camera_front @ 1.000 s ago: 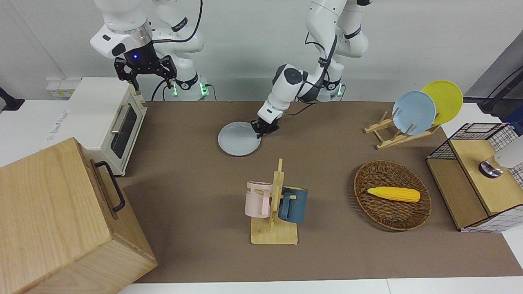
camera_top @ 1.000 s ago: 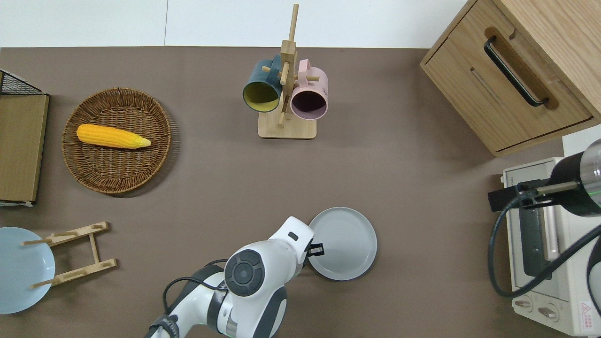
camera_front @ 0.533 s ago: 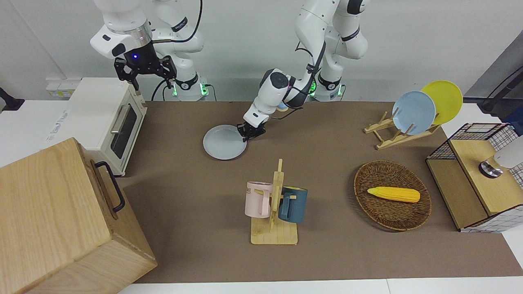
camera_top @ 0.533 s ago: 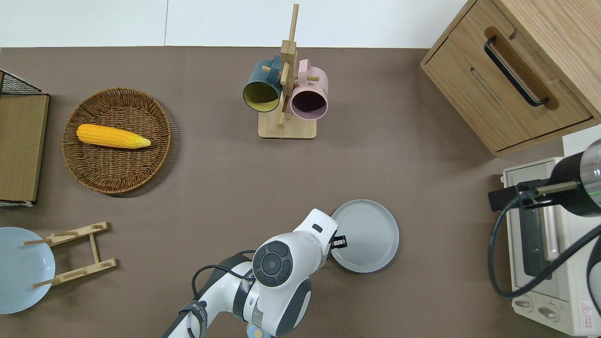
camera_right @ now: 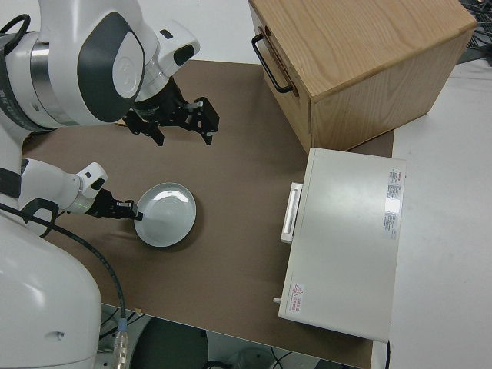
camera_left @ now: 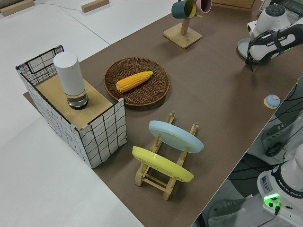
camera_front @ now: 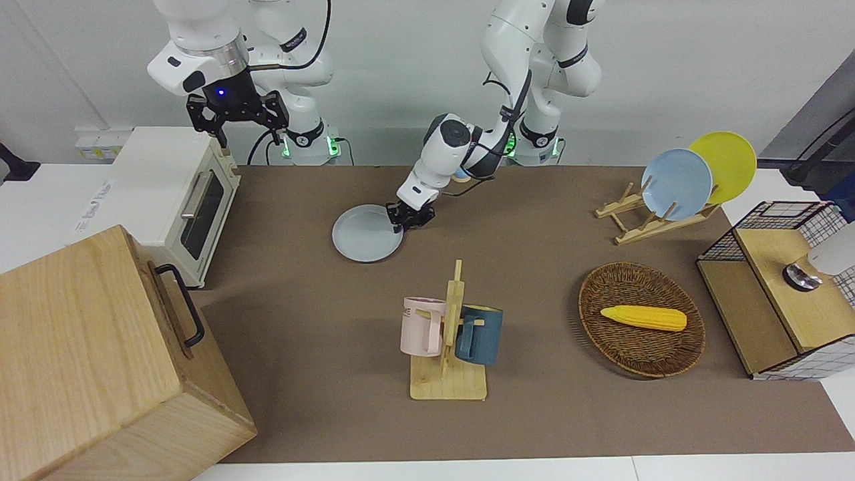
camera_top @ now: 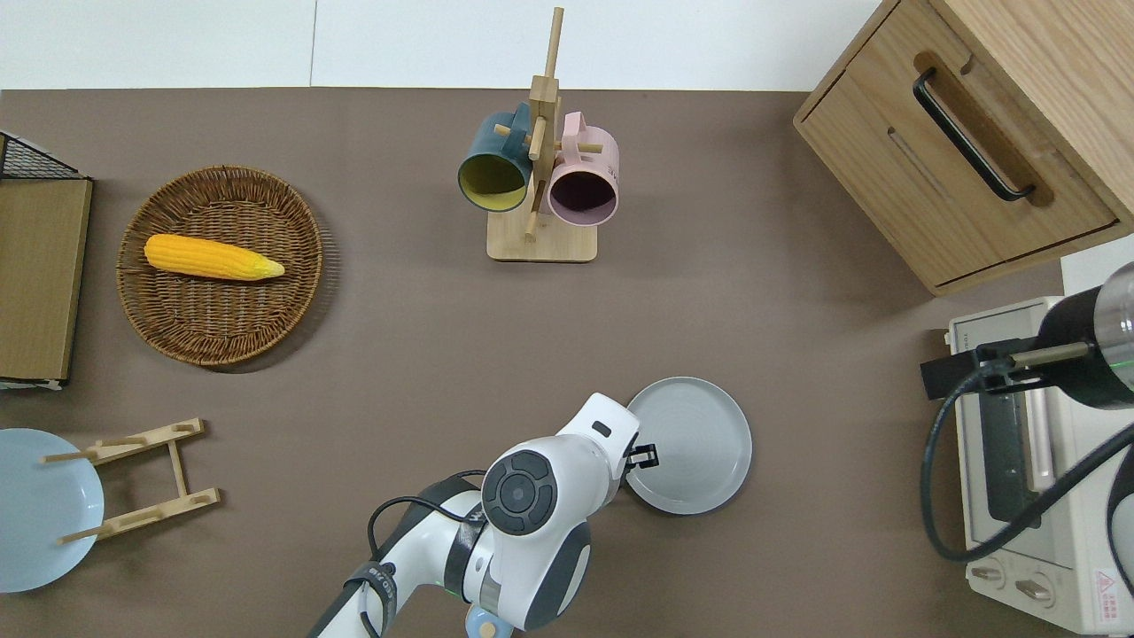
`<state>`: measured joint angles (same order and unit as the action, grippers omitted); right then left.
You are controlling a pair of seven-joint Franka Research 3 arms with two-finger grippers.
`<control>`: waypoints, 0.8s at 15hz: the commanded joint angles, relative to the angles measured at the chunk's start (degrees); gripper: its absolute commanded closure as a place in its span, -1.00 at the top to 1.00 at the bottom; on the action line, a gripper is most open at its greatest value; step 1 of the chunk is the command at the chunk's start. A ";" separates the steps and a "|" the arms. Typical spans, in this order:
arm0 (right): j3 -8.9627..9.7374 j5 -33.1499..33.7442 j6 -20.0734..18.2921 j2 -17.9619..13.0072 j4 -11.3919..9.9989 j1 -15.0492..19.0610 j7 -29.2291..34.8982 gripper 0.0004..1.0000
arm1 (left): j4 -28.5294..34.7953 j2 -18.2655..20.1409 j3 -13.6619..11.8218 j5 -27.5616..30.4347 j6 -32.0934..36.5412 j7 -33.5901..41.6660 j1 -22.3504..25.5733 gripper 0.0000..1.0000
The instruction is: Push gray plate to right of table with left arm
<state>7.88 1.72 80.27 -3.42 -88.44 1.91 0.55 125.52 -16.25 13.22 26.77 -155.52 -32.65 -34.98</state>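
Overhead view: we find the left gripper (camera_top: 640,457) low at the gray plate (camera_top: 695,443) rim, its wrist hiding the fingers, so we cannot tell their state; right arm parked.

Left gripper (camera_front: 409,217) low at table height, arm bent; right arm parked

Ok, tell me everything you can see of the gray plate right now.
The gray plate is round, pale gray-blue, smooth, with a shallow raised rim and nothing on it. It lies flat on the brown table, nearer to the robots than the mug rack and toward the toaster oven. The left gripper is at its rim on the left arm's end.
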 commanded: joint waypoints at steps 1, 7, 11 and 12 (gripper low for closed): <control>1.09 0.57 -0.81 -0.53 0.02 1.35 -0.46 0.99 | -1.15 -1.77 -0.74 0.92 2.15 0.13 -0.35 0.85; 1.09 0.48 -0.81 -0.53 0.02 1.35 -0.46 0.99 | -1.15 1.56 -0.74 1.00 6.00 -0.23 0.78 0.98; 1.09 0.48 -0.81 -0.53 0.02 1.35 -0.46 0.99 | -1.15 5.08 -1.79 0.92 10.58 0.04 1.93 0.98; 1.09 0.48 -0.81 -0.53 0.02 1.35 -0.46 0.99 | -1.15 5.35 -2.31 0.65 10.67 0.04 2.02 0.98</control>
<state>7.88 1.72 80.27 -3.42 -88.44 1.91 0.55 123.88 -13.54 11.93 26.87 -147.64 -32.70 -33.67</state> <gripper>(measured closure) 0.004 0.004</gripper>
